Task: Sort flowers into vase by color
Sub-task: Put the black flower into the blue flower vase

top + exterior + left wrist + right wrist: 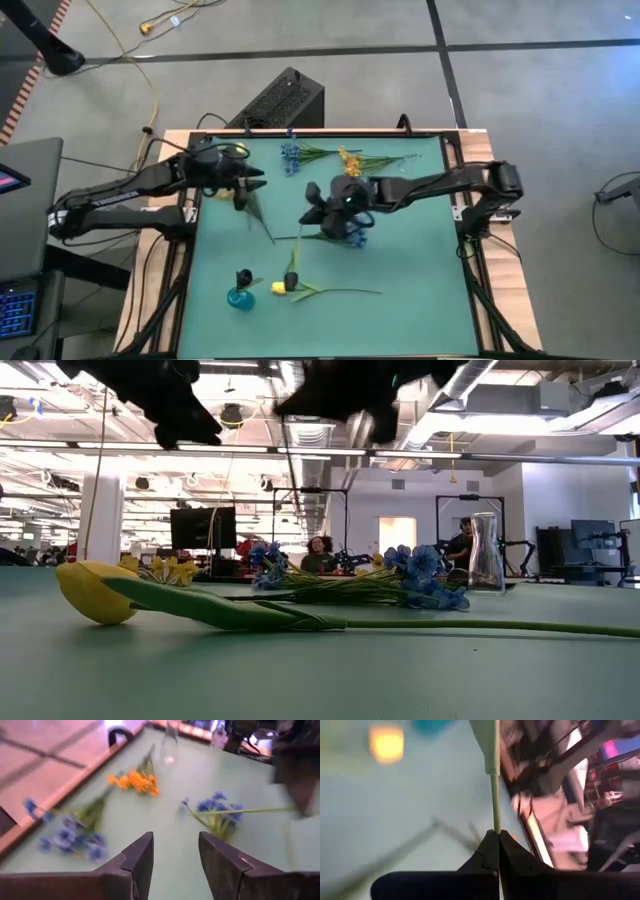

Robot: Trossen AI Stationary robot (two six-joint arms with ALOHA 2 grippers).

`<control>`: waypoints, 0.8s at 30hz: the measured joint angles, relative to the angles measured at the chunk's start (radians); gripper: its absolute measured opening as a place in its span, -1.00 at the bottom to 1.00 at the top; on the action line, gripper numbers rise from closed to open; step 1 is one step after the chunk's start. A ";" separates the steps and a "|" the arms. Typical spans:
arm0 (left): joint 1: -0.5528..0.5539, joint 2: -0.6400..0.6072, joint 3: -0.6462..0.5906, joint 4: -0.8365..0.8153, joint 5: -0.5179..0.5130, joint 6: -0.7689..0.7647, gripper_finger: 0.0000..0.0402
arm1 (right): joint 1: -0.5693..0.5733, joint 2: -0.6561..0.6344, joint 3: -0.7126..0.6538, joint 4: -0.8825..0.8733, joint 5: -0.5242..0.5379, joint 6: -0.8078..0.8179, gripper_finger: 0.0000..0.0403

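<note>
Yellow tulip (95, 592): nearest the low camera, lying flat on the green mat (410, 270), bud to the left, stem running right; in the high view it sits at the near middle of the mat (279, 288).
Dark flower, held: thin green stem (495, 802) pinched between the right gripper's closed fingers; head hangs well near of that gripper, by the tulip bud.
Right gripper (318, 207): mid-table, raised off the mat, clenched on the dark flower's stem; wrist view shows the fingers pressed together around it (497, 845).
Left gripper (252, 182): left-centre of the mat, lifted, fingers apart, nothing between them (175, 855).
Blue flower, far edge (291, 155): lying near the far rim, left of the orange one.
Orange flower (350, 160): far edge, just right of the blue one, stems of both running right.
Glass vase (486, 554): clear, upright, at the right in the low view.
Teal vase (240, 296): near left, just left of the tulip bud.
Dark flower heads (244, 277): beside the teal vase and tulip; kind cannot be told.
Room beyond: people seated at desks, monitors.
</note>
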 joint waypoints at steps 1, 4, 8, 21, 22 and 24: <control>0.000 -0.019 -0.008 0.005 -0.015 0.022 -0.28 | -0.005 -0.025 0.001 -0.014 -0.043 0.062 -0.91; 0.000 -0.069 -0.054 0.043 -0.047 0.071 -0.29 | -0.016 -0.066 0.002 -0.036 -0.155 0.246 -0.91; 0.000 -0.132 -0.144 0.128 -0.072 0.082 -0.29 | -0.011 -0.088 0.001 -0.048 -0.272 0.439 -0.91; -0.017 -0.233 -0.364 0.376 -0.083 0.037 -0.29 | 0.151 -0.015 -0.001 0.336 -0.400 0.715 -0.87; -0.021 -0.233 -0.373 0.379 -0.100 0.031 -0.29 | 0.164 0.005 0.003 0.411 -0.402 0.735 -0.86; -0.028 -0.231 -0.397 0.381 -0.147 0.005 -0.29 | 0.187 0.025 0.001 0.508 -0.405 0.785 -0.86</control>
